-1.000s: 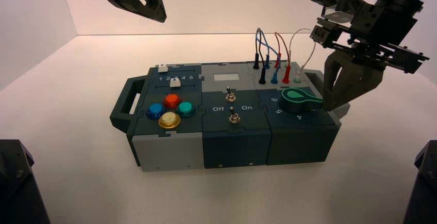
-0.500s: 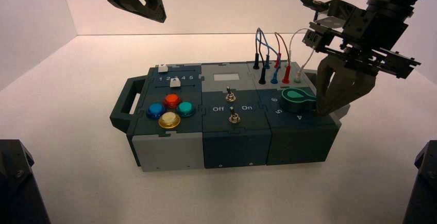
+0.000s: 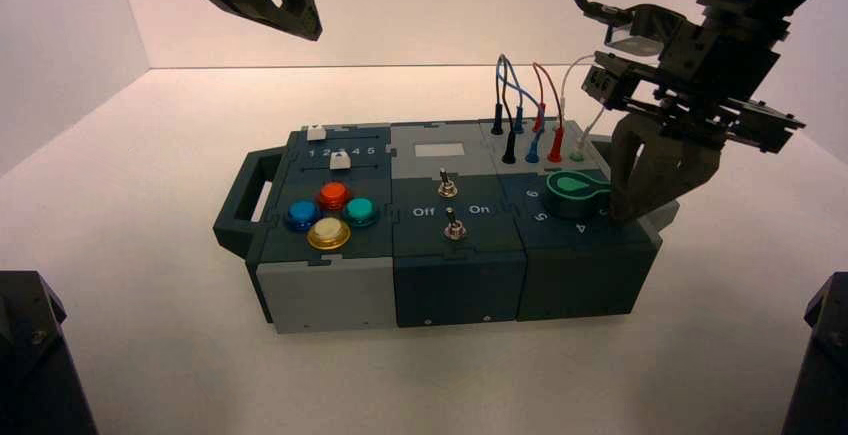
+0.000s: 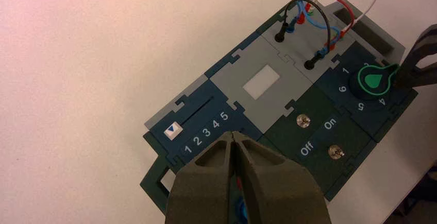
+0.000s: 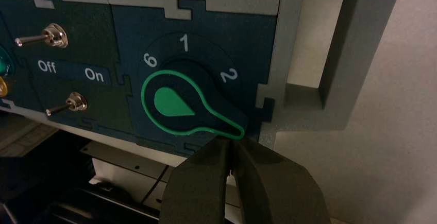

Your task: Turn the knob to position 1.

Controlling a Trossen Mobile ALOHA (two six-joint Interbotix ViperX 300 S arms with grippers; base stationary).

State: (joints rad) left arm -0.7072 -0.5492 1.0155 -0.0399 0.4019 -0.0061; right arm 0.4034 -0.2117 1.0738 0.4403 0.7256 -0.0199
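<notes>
The green teardrop knob (image 3: 577,193) sits on the right section of the box (image 3: 455,285). In the right wrist view the knob (image 5: 175,103) has its pointer arm aimed past the 2, away from the 1. My right gripper (image 3: 626,212) is shut and stands low at the knob's right side, and its closed tips (image 5: 230,141) meet the end of the pointer arm. In the left wrist view the knob (image 4: 373,80) shows with the right gripper's dark fingers (image 4: 418,64) beside it. My left gripper (image 3: 305,23) hangs high above the box's back left, shut (image 4: 233,134).
Two metal toggle switches (image 3: 450,205) marked Off and On stand mid-box. Several round push-buttons (image 3: 330,213) and two white sliders (image 3: 338,160) lie on the left section. Plugged wires (image 3: 530,105) rise just behind the knob. A handle (image 3: 238,205) juts from the box's left end.
My right gripper has shifted left and closer in against the knob's pointer arm, and the pointer has swung slightly toward the box's back. The left arm has stayed put.
</notes>
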